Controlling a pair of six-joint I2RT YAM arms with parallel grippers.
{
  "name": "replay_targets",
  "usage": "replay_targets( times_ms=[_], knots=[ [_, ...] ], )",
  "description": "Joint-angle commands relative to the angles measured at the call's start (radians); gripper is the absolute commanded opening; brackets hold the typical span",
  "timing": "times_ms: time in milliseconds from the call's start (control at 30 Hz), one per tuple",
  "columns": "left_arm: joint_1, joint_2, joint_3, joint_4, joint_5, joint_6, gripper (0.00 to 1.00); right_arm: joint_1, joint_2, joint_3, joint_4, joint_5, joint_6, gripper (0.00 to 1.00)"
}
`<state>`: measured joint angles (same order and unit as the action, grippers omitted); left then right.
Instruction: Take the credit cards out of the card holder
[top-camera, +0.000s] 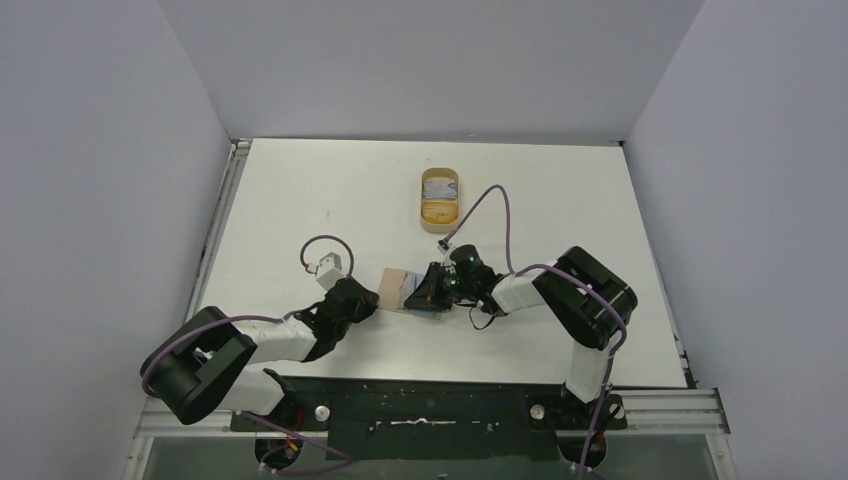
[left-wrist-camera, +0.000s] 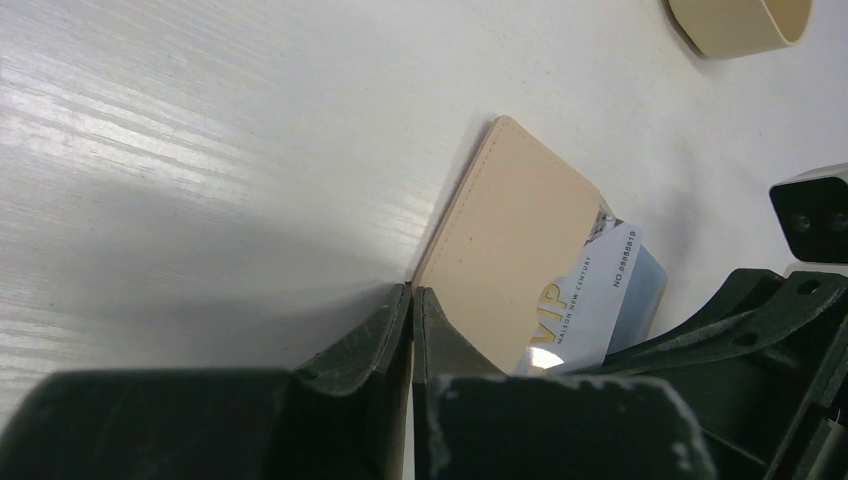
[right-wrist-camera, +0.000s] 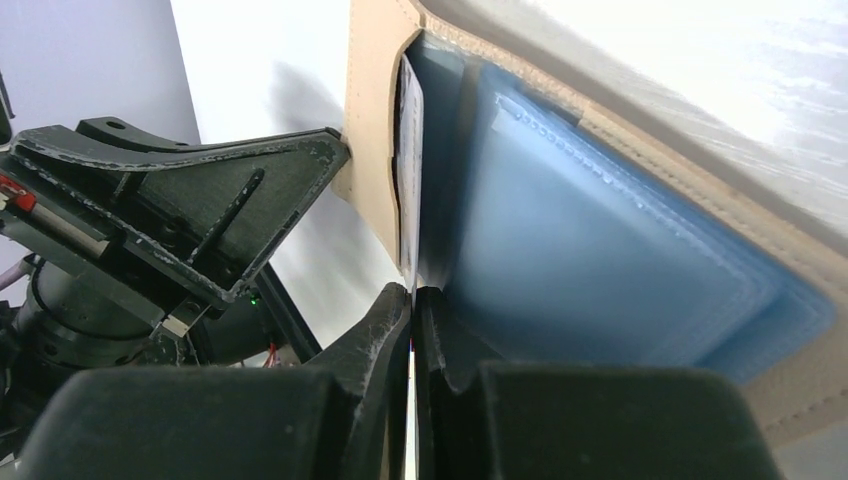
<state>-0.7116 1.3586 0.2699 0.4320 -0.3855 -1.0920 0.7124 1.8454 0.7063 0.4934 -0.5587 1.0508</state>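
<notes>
On table (top-camera: 300, 200), left claw (left-wrist-camera: 411, 300) grips card holder (left-wrist-camera: 500, 230) edge, right claw (right-wrist-camera: 412, 300) card (right-wrist-camera: 410, 180) edge.

Bright overhead light – glare streaks the table (left-wrist-camera: 150, 120), card holder (right-wrist-camera: 372, 100) blurred close-up.

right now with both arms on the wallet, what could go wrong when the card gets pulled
1. The left fingers pinch only the edge of the wallet; a pull could slip it free or drag the wallet along.
2. The right fingers grip just the thin edge of the white card, right beside the blue pocket; they may slip off or snag it.
3. Both arms sit very close and might bump.
</notes>
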Motion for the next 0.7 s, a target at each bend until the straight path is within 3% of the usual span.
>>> replay_targets(
  times_ms=[0, 400, 667],
  knots=[
    [0.004, -0.004, -0.018, -0.076, -0.015, 0.006, 0.0, -0.013, -0.051, -0.005, -0.076, -0.007, -0.038, 0.0],
    [0.004, -0.03, -0.043, -0.09, -0.05, -0.051, 0.0, -0.042, -0.196, -0.067, -0.192, 0.063, 0.024, 0.0],
    [0.005, -0.079, -0.054, -0.133, -0.089, -0.088, 0.0, -0.04, -0.378, -0.022, -0.421, 0.102, -0.028, 0.0]
  ],
)
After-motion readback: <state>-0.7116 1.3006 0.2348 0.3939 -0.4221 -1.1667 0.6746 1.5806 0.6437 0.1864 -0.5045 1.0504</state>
